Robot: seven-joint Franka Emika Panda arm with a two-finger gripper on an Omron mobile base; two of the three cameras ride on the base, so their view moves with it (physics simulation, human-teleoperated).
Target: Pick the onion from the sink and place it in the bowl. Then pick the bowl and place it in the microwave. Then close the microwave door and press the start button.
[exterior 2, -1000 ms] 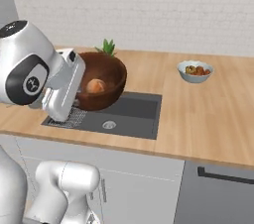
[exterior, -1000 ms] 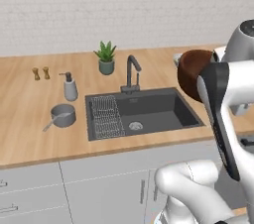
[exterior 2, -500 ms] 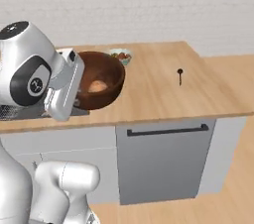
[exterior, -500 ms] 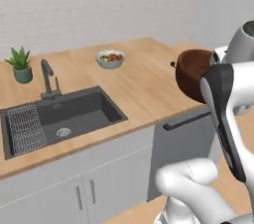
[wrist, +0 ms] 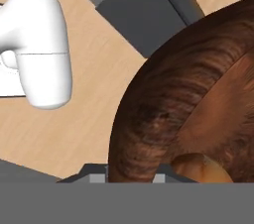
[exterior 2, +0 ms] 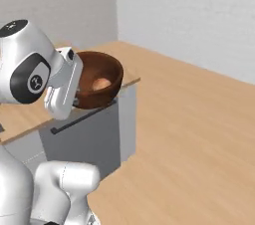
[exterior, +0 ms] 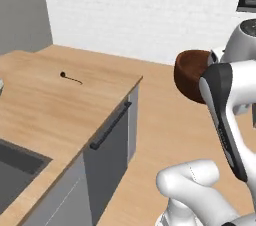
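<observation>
holding the bowl (exterior 2: pixel 99 82) by its rim, jaws clamped; gripper (wrist: pixel 131 178) at bottom centre of hand view. onion (exterior 2: pixel 101 83) sits inside bowl. arm raised, bowl at centre left of right base view, above counter (exterior: pixel 75 100) edge

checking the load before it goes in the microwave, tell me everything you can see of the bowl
The bowl is round, deep, dark reddish-brown and wood-grained. It hangs in the air beside the counter's end, roughly upright, clamped at its rim by the gripper. The onion rests inside on its bottom. Nothing else touches it.
</observation>
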